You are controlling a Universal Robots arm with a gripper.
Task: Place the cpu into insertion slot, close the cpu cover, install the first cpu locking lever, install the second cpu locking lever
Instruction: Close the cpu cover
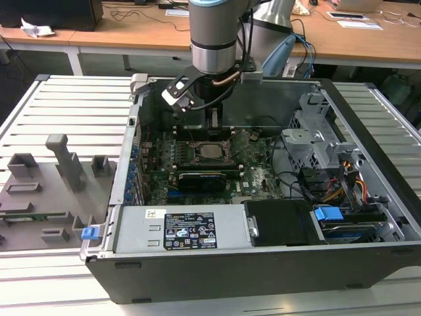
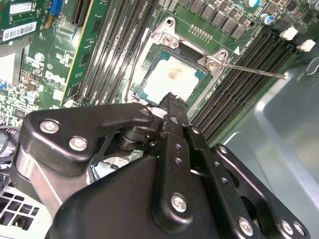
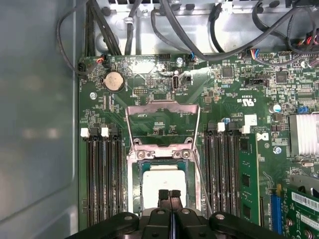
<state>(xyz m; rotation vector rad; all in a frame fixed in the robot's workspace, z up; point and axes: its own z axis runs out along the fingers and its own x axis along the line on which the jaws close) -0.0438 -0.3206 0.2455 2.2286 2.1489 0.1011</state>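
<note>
Cpu point(image 3: 162, 185) lay seated flat in the insertion slot point(image 3: 133, 191), its pale top facing up, directly under the pincer's tips point(image 3: 169, 195). By my reading the placing step was done, since the chip sat square within the dark rim and nothing gripped it. The pincer's two fingers were clenched together with nothing between them, poised just above the chip's near edge. That looked more like a stance for pushing or hooking than for grasping.

Beyond the tips, on the far side of the socket, the cpu cover point(image 3: 164, 104) stood swung back on its hinge. Its window framed bare green board, so the socket was open for the chip to drop in.

Beside the pincer, a thin locking lever point(image 2: 254, 71) jutted out free across the memory slots point(image 2: 234, 84), unlatched so the cover could move.
</note>
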